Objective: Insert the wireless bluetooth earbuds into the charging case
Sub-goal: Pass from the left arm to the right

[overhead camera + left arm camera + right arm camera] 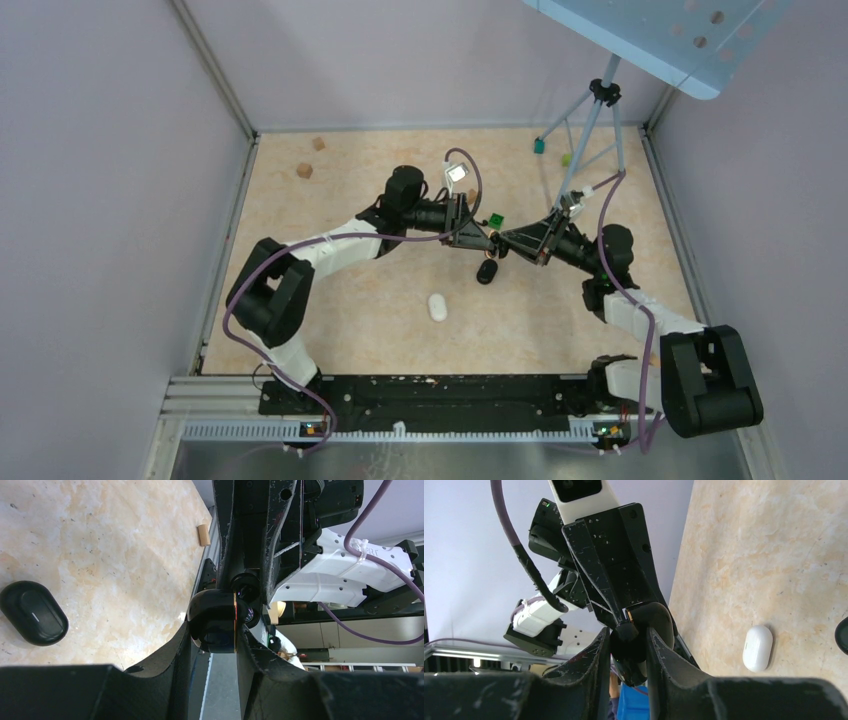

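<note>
Both grippers meet in mid-air over the middle of the table. My left gripper is shut on a glossy black charging case, which has a thin orange seam down its side. In the right wrist view a small black earbud fills the gap between the fingers of my right gripper, and both fingers touch it. A small round black piece sits at the case's edge. I cannot tell whether it is one of the earbuds. No other earbud shows in any view.
A second black oval case lies on the table just below the grippers, and a white case lies nearer the bases. A green cube sits behind the grippers. Wooden blocks and a tripod stand at the back.
</note>
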`<state>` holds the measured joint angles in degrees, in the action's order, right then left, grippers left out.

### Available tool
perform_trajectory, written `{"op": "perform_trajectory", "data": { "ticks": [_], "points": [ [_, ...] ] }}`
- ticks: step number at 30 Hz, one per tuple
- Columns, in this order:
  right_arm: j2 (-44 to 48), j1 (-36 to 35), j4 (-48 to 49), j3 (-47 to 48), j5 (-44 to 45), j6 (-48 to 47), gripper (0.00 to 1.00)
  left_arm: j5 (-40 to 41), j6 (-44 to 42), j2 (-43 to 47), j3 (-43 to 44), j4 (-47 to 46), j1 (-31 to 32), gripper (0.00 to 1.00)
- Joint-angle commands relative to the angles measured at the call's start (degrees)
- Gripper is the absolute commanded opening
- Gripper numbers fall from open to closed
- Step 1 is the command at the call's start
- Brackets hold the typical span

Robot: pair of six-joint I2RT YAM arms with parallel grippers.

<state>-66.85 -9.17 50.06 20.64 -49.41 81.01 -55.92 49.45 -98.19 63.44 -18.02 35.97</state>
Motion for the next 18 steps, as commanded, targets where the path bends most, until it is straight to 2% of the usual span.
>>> {"op": "perform_trajectory", "data": {
  "ticks": [1,4,10,13,18],
  "points": [
    [0.88,0.82,0.7,-0.16,0.11,-1.32,0.1,-1.15,-0.23,-0.9,1.66,-3.97,0.16,0.28],
    [1.08,0.82,0.58,0.0,-0.07,-1.3,0.08,-1.13,-0.23,-1.08,1.69,-3.95,0.17,0.31],
    [1.82,0.82,-1.05,0.26,0.05,-2.07,0.02,-0.48,-1.01,-1.0,1.85,-2.42,0.08,0.69],
    [1.97,1.02,-1.82,0.12,0.26,-2.3,0.0,-0.53,-2.44,-0.37,1.69,-1.15,-0.34,0.75],
    [2.26,1.98,-3.11,-0.34,0.22,-2.59,0.0,1.93,-9.42,2.09,2.21,8.01,-2.12,0.88]
  ]
}}
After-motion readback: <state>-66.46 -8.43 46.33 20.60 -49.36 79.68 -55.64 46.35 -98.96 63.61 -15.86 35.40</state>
